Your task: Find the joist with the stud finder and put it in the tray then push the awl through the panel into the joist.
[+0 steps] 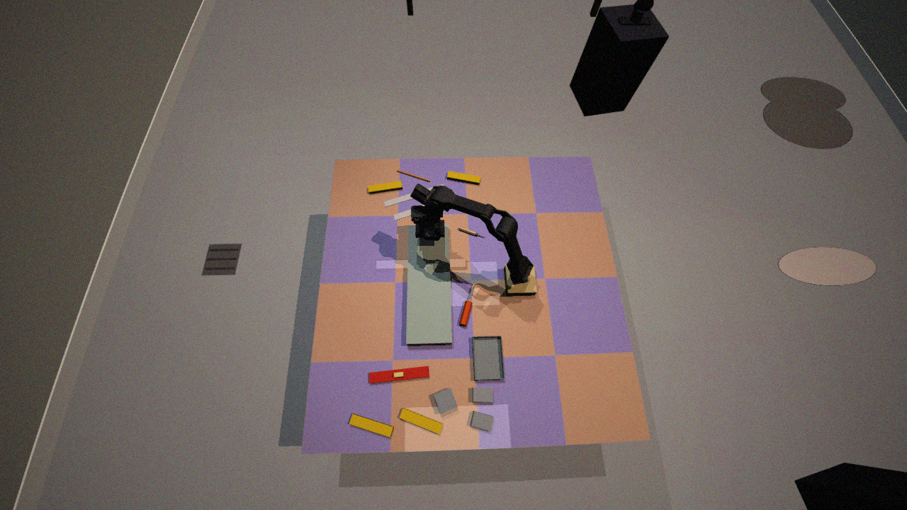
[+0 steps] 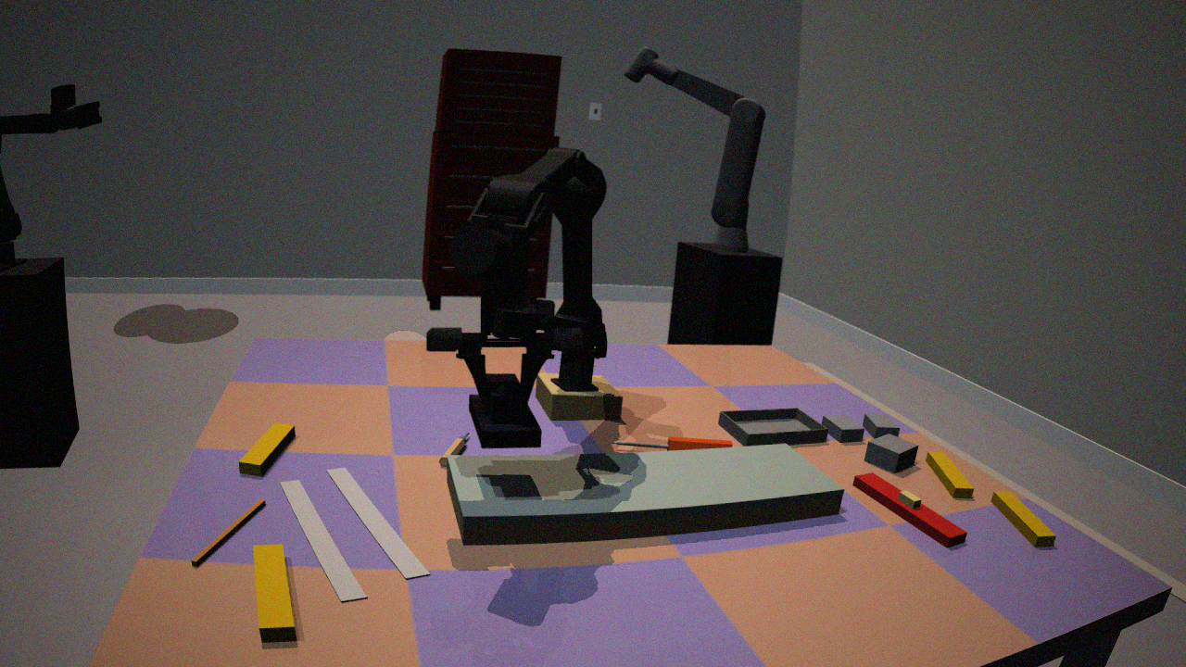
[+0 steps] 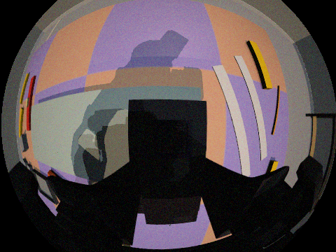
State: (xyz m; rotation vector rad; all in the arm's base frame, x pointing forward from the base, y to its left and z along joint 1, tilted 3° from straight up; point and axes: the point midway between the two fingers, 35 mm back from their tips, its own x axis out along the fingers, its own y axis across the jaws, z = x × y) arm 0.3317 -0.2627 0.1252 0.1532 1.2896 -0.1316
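Observation:
My gripper (image 1: 429, 223) (image 2: 502, 386) (image 3: 168, 158) is shut on the stud finder (image 2: 507, 429) (image 3: 167, 129), a black block with a flat, wide base. It is held raised, clear of the panel, near the panel's far end in the top view. The pale green floor panel (image 1: 429, 310) (image 2: 729, 472) (image 3: 52, 129) carries the arm's shadow; no hole shows. A small tan-handled pointed tool (image 1: 468, 231) (image 2: 454, 449), looking like the awl, lies beside the panel. The grey tray (image 1: 487, 358) (image 2: 771, 427) is empty. No indicator light shows on the stud finder.
An orange-red-handled tool (image 1: 465, 313) (image 2: 699, 444) lies between panel and arm base. A red level (image 1: 412, 372) (image 2: 937, 522), grey blocks and yellow bars lie past the panel's other end. White strips (image 2: 319, 531) (image 3: 232, 115), a thin orange stick (image 2: 228, 532) and two yellow bars lie opposite.

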